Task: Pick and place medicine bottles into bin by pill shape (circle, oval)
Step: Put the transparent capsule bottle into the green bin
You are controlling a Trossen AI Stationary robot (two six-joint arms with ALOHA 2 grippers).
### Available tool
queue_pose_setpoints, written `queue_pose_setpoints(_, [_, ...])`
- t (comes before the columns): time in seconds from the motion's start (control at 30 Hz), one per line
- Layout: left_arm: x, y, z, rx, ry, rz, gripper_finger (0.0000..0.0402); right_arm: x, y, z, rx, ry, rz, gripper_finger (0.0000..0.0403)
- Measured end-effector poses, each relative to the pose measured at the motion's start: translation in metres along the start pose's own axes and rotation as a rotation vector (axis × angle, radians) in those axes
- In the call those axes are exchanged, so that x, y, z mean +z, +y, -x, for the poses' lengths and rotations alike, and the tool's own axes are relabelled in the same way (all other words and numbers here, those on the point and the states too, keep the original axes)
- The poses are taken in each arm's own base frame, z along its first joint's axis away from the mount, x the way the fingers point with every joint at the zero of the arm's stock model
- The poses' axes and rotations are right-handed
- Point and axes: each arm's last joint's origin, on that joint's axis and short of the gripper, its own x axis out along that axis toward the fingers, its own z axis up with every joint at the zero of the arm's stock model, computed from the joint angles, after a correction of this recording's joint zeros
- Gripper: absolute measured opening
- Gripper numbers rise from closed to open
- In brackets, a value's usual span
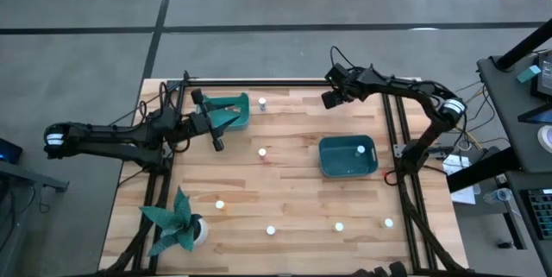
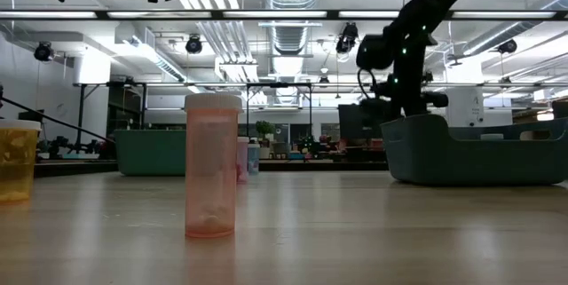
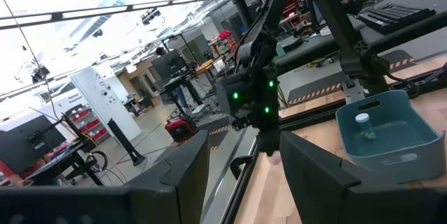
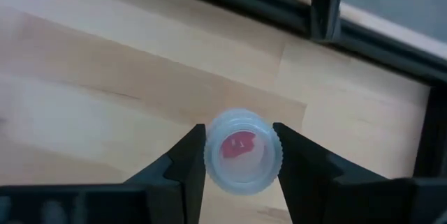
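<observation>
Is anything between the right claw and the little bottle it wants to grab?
No. The right end effector already has its fingers on either side of the medicine bottle, with nothing visible between them. Only bare table lies around it.

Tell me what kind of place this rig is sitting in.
Most likely an open robotics lab or workshop. The low view shows exposed ceiling ducts and strip lights over a big hall; the left wrist view shows workbenches beyond the wooden table, and a person among them.
</observation>
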Motion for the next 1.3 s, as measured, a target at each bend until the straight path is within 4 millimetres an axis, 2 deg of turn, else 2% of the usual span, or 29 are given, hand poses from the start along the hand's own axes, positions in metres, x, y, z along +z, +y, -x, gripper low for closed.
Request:
queue_pose_setpoints(0.27, [0.0,0.0,0.0,0.0,0.0,0.002,0.016,-0.011,0.012,0.055,0.169,-0.167,0.038,0.0137])
queue_pose_setpoints(0.5, [0.0,0.0,0.0,0.0,-0.001,0.009,0.016,-0.032,0.03,0.084,0.499,-0.322,0.075,0.0137])
queue_pose_setpoints(0.63, [0.0,0.0,0.0,-0.001,-0.001,0.054,0.016,-0.041,0.038,0.087,0.674,-0.388,0.079,0.0137])
queue_pose_setpoints(0.87, [-0.004,-0.004,-0.005,-0.015,0.027,0.155,0.016,-0.052,0.053,0.079,0.978,-0.496,0.081,0.0137])
queue_pose_setpoints(1.13, [-0.013,-0.016,-0.021,-0.049,0.08,0.22,0.016,-0.065,0.061,0.076,1.146,-0.642,0.064,0.0137])
queue_pose_setpoints(1.3, [-0.02,-0.025,-0.036,-0.058,0.092,0.236,0.016,-0.072,0.065,0.08,1.196,-0.672,0.077,0.0137])
